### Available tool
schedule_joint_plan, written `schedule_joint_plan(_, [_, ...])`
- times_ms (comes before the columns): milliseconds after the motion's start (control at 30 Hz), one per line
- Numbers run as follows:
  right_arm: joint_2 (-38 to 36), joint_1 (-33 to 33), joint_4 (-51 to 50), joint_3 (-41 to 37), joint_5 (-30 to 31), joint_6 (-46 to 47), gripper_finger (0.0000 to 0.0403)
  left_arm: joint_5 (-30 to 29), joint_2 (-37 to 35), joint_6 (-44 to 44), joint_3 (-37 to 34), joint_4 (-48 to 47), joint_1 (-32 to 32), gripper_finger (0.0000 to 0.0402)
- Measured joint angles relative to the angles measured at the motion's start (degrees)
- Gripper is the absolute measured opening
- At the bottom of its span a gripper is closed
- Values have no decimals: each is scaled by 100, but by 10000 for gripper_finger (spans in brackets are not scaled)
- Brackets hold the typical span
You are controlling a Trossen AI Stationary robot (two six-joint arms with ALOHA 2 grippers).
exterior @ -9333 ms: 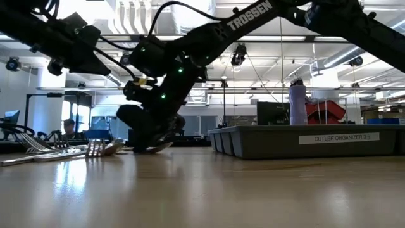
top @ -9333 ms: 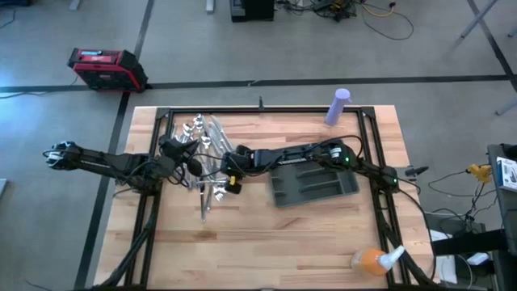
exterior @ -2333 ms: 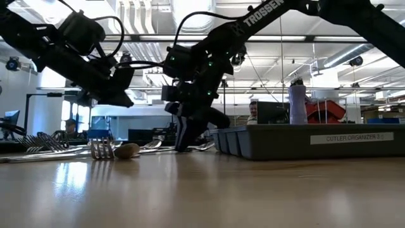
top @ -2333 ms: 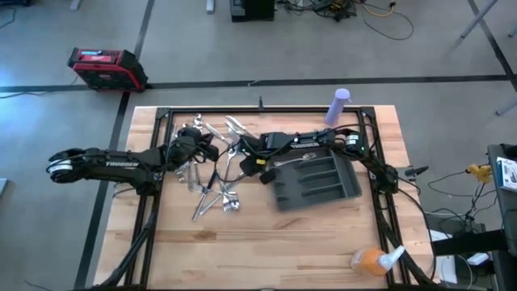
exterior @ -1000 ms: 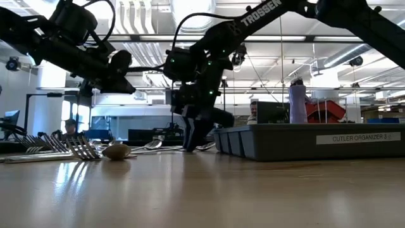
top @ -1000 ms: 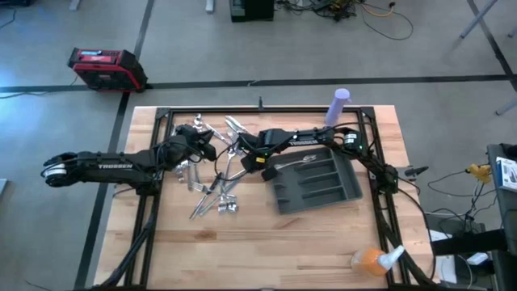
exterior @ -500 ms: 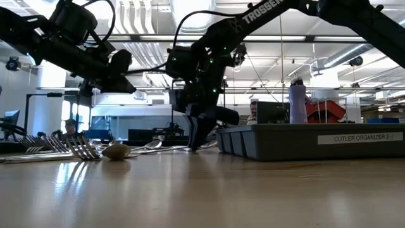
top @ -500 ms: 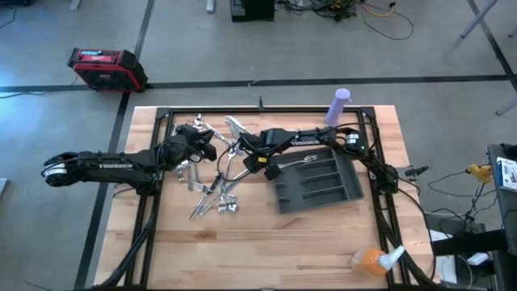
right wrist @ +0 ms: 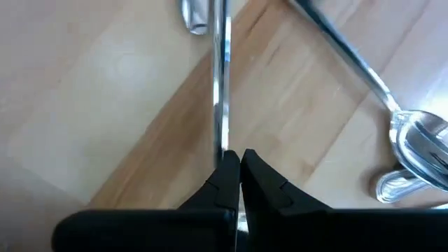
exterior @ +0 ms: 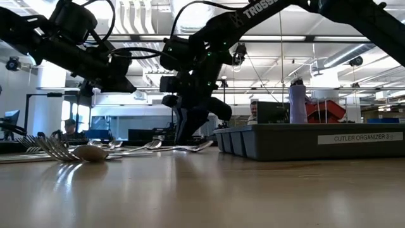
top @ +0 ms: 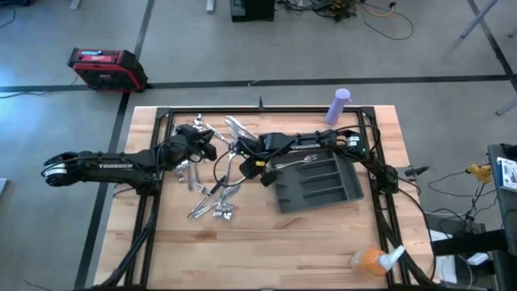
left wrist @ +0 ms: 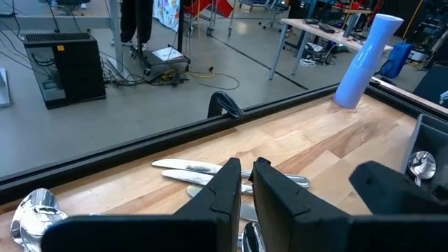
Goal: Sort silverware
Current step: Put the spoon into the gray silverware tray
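Observation:
The silverware lies scattered on the wooden table: a heap [top: 196, 131] at the far left and loose forks and spoons [top: 216, 198] nearer the front. One spoon [top: 300, 161] lies in the dark grey tray [top: 323, 187]. My right gripper [top: 255, 167] stands fingers down just left of the tray, shut on one slim silver piece [right wrist: 221, 84]. My left gripper [top: 212, 145] hangs shut above the table beside the heap, touching nothing. My right gripper pinches the slim piece by one end [right wrist: 225, 145] between its two fingertips, coming from above and pointing down. The piece runs away from the fingers close along the table top. Whether it rests on the wood I cannot tell.
A purple cylinder [top: 338, 106] stands at the far edge. An orange spray bottle [top: 373, 259] lies at the near right corner. A spoon [right wrist: 418, 137] lies on the table close beside my right gripper. Bare wood stretches along the near side [top: 266, 250].
My right gripper has shifted a little toward the near left, staying shut. The loose forks and the spoon near the front have slid along the table toward its left edge.

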Motion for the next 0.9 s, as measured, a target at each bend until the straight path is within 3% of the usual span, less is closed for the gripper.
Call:
schedule_joint_plan(300, [213, -30, 36, -4, -264, 559, 4, 64, 0, 0, 0, -11, 0, 25])
schedule_joint_plan(733, [-19, -25, -284, 110, -182, 867, 116, 98, 0, 26, 0, -15, 0, 25])
schedule_joint_plan(900, [-2, -23, -323, 86, -846, 984, 132, 98, 0, 26, 0, -7, 0, 25])
